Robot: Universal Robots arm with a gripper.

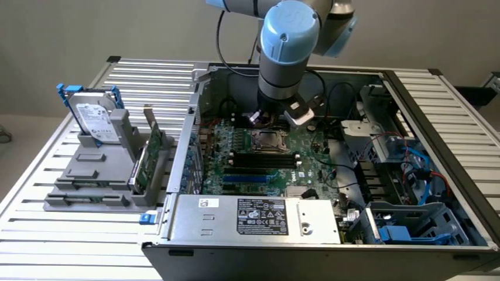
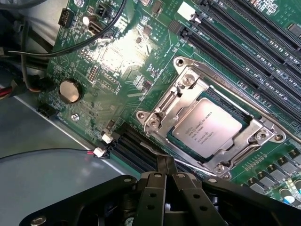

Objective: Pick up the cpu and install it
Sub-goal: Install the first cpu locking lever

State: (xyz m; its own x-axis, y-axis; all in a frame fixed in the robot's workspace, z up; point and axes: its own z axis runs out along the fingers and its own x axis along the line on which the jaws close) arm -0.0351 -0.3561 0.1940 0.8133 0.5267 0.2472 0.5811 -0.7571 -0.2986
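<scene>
The cpu (image 2: 207, 129), a silver-grey square with printed lettering, lies flat inside the metal socket frame (image 2: 188, 87) on the green motherboard (image 2: 117, 52). In the exterior view the socket (image 1: 268, 141) is in the middle of the open computer case, directly below the blue-and-grey arm. My gripper (image 2: 165, 164) is shut with nothing between its black fingers, and its tips hover just beside the socket frame's edge. From the exterior camera the gripper (image 1: 263, 119) hangs low over the board, just behind the socket.
Black memory slots (image 2: 244, 42) flank the socket and black cables (image 2: 70, 47) cross the board. The case walls (image 1: 195, 111) and power supply (image 1: 254, 219) box the arm in. On the exterior view's left, a grey holder (image 1: 93, 175) carries a hard drive (image 1: 98, 120) and an upright green card (image 1: 150, 149).
</scene>
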